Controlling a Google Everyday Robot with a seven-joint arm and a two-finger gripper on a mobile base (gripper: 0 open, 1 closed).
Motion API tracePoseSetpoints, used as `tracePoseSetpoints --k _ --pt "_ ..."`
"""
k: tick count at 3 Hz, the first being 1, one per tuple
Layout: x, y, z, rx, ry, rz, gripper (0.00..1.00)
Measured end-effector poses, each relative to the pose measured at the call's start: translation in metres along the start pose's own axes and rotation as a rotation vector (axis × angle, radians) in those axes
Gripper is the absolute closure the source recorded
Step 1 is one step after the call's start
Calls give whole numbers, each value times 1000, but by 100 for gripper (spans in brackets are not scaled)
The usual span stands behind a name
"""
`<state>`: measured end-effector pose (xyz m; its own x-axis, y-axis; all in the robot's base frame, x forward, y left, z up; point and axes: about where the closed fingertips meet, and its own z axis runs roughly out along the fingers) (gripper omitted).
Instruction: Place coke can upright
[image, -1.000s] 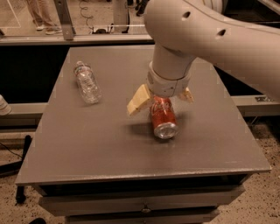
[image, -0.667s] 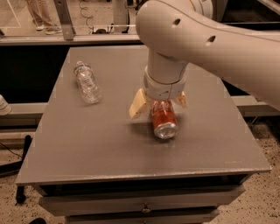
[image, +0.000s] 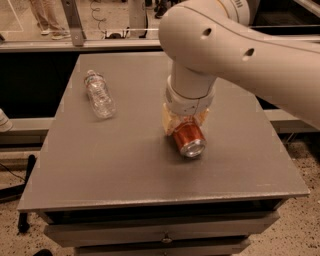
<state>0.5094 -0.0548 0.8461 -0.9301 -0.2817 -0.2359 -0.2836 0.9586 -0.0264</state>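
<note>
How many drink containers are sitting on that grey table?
2. The coke can lies on its side near the table's middle, with the gripper down at it. The water bottle lies on its side toward the far left. The arm may hide more.

No writing, brand or number can be read anywhere. The red aluminium drink can (image: 189, 139), near the middle of the grey bench (image: 125, 170) by the tool (image: 185, 124) of the white arm (image: 225, 45), shows only a plain red side and a silver end. The label on the clear plastic water bottle (image: 99, 94), far left, is illegible.
</note>
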Motion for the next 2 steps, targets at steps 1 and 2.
tracePoseSetpoints --k 1,2 --pt "-18 -21 -11 -60 -125 -39 86" --pt "-37 -49 -23 -165 -286 -40 100"
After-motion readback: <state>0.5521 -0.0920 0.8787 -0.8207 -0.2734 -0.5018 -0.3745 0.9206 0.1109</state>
